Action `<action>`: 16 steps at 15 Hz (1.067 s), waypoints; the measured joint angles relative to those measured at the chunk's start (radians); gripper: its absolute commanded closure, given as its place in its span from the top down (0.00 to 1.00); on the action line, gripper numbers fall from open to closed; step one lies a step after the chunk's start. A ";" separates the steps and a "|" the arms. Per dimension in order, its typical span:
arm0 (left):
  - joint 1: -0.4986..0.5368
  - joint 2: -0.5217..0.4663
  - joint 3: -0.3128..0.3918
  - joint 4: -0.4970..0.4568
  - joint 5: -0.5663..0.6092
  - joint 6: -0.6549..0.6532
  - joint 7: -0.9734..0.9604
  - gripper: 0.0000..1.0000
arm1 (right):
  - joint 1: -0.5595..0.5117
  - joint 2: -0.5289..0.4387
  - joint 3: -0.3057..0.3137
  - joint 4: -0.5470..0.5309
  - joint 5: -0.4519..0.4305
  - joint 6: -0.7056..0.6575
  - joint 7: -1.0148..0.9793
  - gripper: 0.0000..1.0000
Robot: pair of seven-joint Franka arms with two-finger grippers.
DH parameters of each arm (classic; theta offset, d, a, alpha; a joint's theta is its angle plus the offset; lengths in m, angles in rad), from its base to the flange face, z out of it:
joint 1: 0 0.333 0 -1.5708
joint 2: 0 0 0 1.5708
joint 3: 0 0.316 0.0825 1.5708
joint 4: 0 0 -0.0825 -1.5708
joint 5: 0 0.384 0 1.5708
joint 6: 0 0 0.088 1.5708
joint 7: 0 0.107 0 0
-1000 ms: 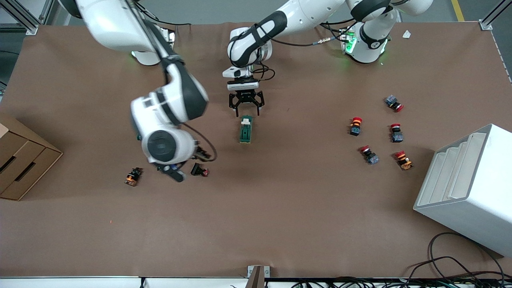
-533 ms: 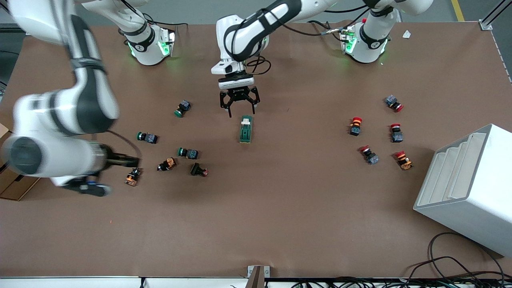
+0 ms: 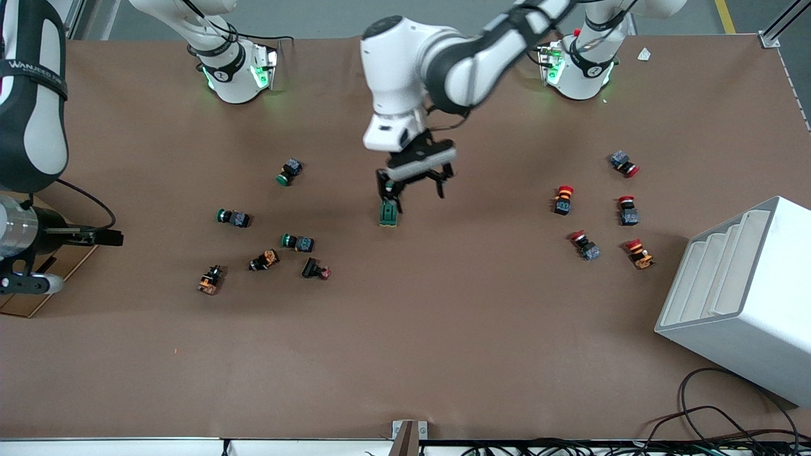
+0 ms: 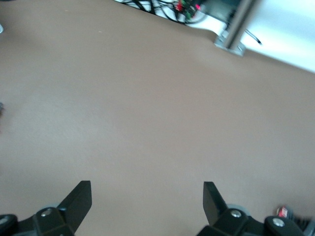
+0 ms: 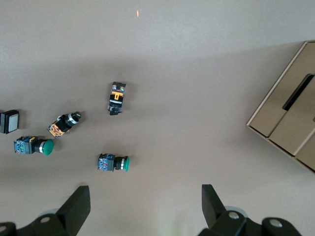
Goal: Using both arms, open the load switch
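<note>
The load switch [image 3: 388, 214], a dark green block, lies at the table's middle. Its end farther from the front camera is hidden under my left gripper [image 3: 412, 190]. That gripper hangs open over this end, one finger [image 3: 384, 188] right above the block and the other out to the side. The left wrist view shows its open gripper [image 4: 145, 194] over mostly bare table, not the switch. My right arm's wrist [image 3: 16, 234] is at the right arm's end of the table, over the cardboard box. The right gripper [image 5: 145, 196] is open and holds nothing.
Green-capped buttons [image 3: 289, 171] [image 3: 233, 218] [image 3: 298, 242] and orange and black parts [image 3: 211, 279] lie toward the right arm's end. Several red-capped buttons [image 3: 562, 199] and a white rack [image 3: 741, 297] lie toward the left arm's end. A cardboard box [image 5: 290, 123] sits under the right arm.
The right arm swung away from over the buttons out to the cardboard box. The left gripper moved from just short of the switch to over its end, still open.
</note>
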 measured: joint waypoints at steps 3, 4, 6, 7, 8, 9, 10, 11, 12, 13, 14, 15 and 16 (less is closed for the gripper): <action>0.114 -0.006 0.001 0.076 -0.110 -0.052 0.164 1.00 | -0.011 -0.002 0.001 0.053 0.000 -0.041 -0.002 1.00; 0.150 -0.006 0.002 0.104 -0.149 -0.084 0.238 1.00 | -0.014 -0.002 0.002 0.062 0.000 -0.046 -0.003 1.00; 0.221 -0.009 0.001 0.152 -0.218 -0.140 0.383 1.00 | -0.015 -0.003 0.011 0.069 0.004 -0.059 -0.004 1.00; 0.254 -0.016 0.000 0.166 -0.243 -0.157 0.443 1.00 | -0.015 -0.005 0.016 0.070 0.005 -0.080 -0.003 1.00; 0.282 -0.027 0.001 0.174 -0.272 -0.166 0.502 1.00 | -0.015 -0.010 0.019 0.070 0.006 -0.107 -0.003 1.00; 0.304 -0.043 0.005 0.178 -0.310 -0.181 0.561 1.00 | -0.015 -0.016 0.020 0.070 0.007 -0.129 -0.004 1.00; 0.318 -0.065 0.020 0.179 -0.354 -0.205 0.625 1.00 | -0.016 -0.024 0.020 0.068 0.007 -0.144 -0.004 1.00; 0.325 -0.093 0.047 0.180 -0.403 -0.230 0.694 1.00 | -0.016 -0.036 0.020 0.063 0.010 -0.147 -0.004 1.00; 0.328 -0.128 0.083 0.181 -0.457 -0.260 0.768 1.00 | -0.017 -0.053 0.020 0.052 0.016 -0.145 -0.004 1.00; 0.330 -0.168 0.124 0.182 -0.512 -0.296 0.847 1.00 | -0.019 -0.075 0.019 0.033 0.021 -0.135 -0.004 1.00; 0.332 -0.211 0.169 0.183 -0.566 -0.336 0.929 1.00 | -0.021 -0.102 0.019 0.007 0.024 -0.121 -0.005 1.00; 0.337 -0.254 0.213 0.183 -0.617 -0.377 1.013 1.00 | -0.023 -0.132 0.019 -0.024 0.025 -0.109 -0.005 1.00; 0.349 -0.294 0.249 0.182 -0.659 -0.417 1.091 1.00 | -0.025 -0.161 0.019 -0.053 0.026 -0.101 -0.005 1.00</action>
